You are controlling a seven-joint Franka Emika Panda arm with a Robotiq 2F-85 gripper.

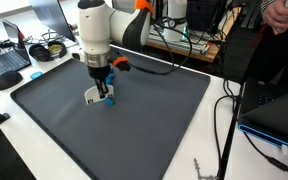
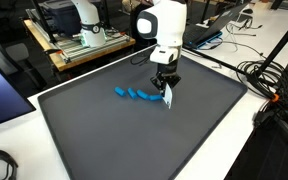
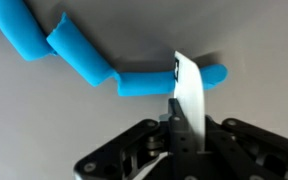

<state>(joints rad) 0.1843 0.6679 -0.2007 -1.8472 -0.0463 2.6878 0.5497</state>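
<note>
My gripper hangs low over the dark grey mat, shut on a thin white card-like piece that stands upright between the fingers. Right beside it lies a row of blue foam-like pieces, lying in a curved line, some with gaps between them; in the wrist view they run from the upper left to just behind the white piece. In an exterior view the white piece and a bit of blue show under the gripper.
The mat sits on a white table. Laptops, headphones and cables lie along one side, more cables and equipment on another. A person's hand shows at the far edge.
</note>
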